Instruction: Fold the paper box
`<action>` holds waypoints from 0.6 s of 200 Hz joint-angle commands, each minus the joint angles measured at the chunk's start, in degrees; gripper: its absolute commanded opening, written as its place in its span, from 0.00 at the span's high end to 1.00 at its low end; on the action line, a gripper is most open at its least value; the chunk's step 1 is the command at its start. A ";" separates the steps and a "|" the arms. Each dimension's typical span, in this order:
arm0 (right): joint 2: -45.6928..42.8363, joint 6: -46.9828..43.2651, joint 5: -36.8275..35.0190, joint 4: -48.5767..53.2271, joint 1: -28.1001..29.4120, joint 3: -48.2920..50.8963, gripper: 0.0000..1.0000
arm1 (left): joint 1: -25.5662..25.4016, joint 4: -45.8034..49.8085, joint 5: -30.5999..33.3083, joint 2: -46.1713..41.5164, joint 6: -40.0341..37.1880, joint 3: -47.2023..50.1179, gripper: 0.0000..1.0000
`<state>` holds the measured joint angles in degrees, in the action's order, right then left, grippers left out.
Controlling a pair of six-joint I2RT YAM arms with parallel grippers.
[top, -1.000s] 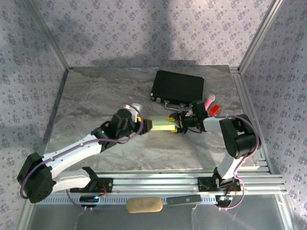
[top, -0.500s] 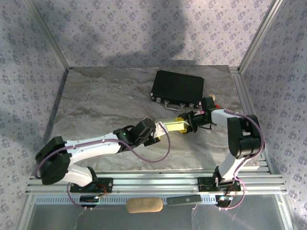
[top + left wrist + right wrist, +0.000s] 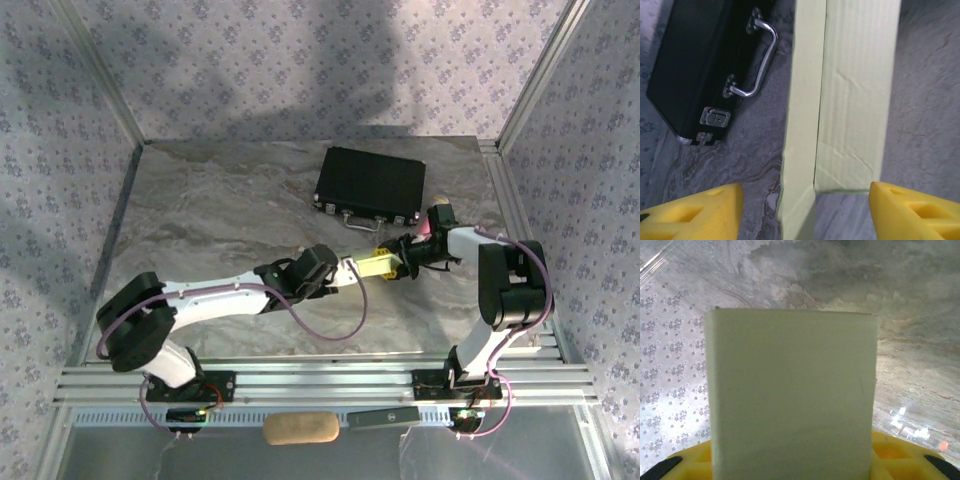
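Note:
The paper box (image 3: 374, 263) is a pale yellow-green flat rectangle held just above the marble table between both arms. My right gripper (image 3: 398, 262) is shut on its right end; in the right wrist view the paper box (image 3: 790, 390) rises from between the yellow fingers (image 3: 890, 452) of the right gripper (image 3: 790, 467). My left gripper (image 3: 343, 271) is at the box's left end and stands open. In the left wrist view the paper box (image 3: 855, 95) shows a loose side flap (image 3: 802, 125), and its near end lies just ahead of the left gripper (image 3: 805, 202), whose yellow fingers (image 3: 695, 210) stand wide apart.
A black case (image 3: 370, 183) with a metal handle (image 3: 760, 55) lies just behind the box. A pink object (image 3: 440, 212) sits by the right arm's wrist. The aluminium rail (image 3: 330, 380) runs along the near edge, with a beige pad (image 3: 300, 428) below it.
The left arm swung round and moved right along the near side of the box. The box and the right gripper shifted right. The left arm's elbow moved right.

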<state>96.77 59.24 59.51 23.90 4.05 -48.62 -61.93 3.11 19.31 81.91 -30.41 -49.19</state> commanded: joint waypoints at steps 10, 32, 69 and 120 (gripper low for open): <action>1.18 -0.96 -0.68 4.04 -0.69 0.64 0.60 | 7.33 7.30 -16.67 -12.19 14.68 -2.49 0.27; 1.08 -0.63 -0.80 4.11 -0.58 0.56 0.60 | 11.55 15.66 -29.33 -12.38 11.44 -4.51 0.18; 0.75 -0.42 -0.65 4.63 -0.23 0.04 0.60 | 9.37 16.76 -23.81 -5.48 0.94 -7.06 0.17; 0.85 -0.12 -0.52 4.73 -0.10 -0.39 0.60 | 6.30 17.44 -20.89 8.08 -4.57 -14.02 0.16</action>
<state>96.90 59.02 60.07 25.56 3.77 -48.58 -53.45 19.79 -2.50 86.65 -30.41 -59.83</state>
